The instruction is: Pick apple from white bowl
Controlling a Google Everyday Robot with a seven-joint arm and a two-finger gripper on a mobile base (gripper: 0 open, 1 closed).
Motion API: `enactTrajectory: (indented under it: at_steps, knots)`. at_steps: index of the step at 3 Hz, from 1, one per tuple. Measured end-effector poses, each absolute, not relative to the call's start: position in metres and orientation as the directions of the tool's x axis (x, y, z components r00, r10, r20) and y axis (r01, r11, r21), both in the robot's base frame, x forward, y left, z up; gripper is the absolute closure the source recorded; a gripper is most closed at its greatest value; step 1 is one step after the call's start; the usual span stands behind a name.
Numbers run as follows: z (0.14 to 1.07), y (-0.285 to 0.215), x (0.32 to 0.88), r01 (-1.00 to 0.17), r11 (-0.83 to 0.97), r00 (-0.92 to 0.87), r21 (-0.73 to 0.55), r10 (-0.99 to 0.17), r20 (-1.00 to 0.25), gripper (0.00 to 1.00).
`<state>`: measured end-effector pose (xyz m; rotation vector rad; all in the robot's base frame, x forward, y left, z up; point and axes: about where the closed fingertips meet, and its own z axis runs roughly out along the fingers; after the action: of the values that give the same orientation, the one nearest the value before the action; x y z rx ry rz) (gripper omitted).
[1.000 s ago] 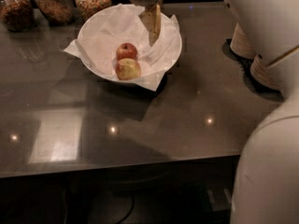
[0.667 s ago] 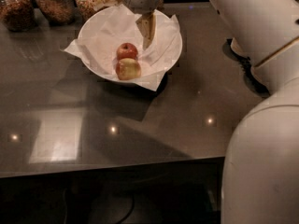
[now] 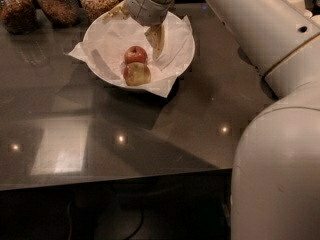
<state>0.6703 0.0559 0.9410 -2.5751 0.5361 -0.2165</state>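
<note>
The white bowl (image 3: 107,76) lined with crinkled white paper stands at the back of the dark table. In it lie the deep red apple (image 3: 135,54) and, just in front of it, a paler yellow-green apple (image 3: 137,74). My gripper (image 3: 133,34) hangs over the back of the bowl, open and empty. One tan finger (image 3: 156,40) points down just right of and behind the red apple, not touching it. The other finger (image 3: 116,12) is over the bowl's far left rim.
Three glass jars of snacks (image 3: 59,3) stand behind the bowl at the back left. My white arm (image 3: 260,29) crosses the right side and hides the table there. Stacked cream bowls (image 3: 295,2) show at the back right. The table's front edge (image 3: 115,181) is near.
The gripper has come down lower into the bowl and slightly left, closer to the red apple. The arm has swung further over the right of the view. The apples have not moved.
</note>
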Motion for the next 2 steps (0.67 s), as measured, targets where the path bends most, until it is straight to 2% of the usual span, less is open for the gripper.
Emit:
enactTrajectory:
  at_steps: [2]
  knots:
    - [0.9184, 0.0540, 0.6870, -0.317, -0.827, 0.906, -0.465, -0.409, 0.108, 0.16]
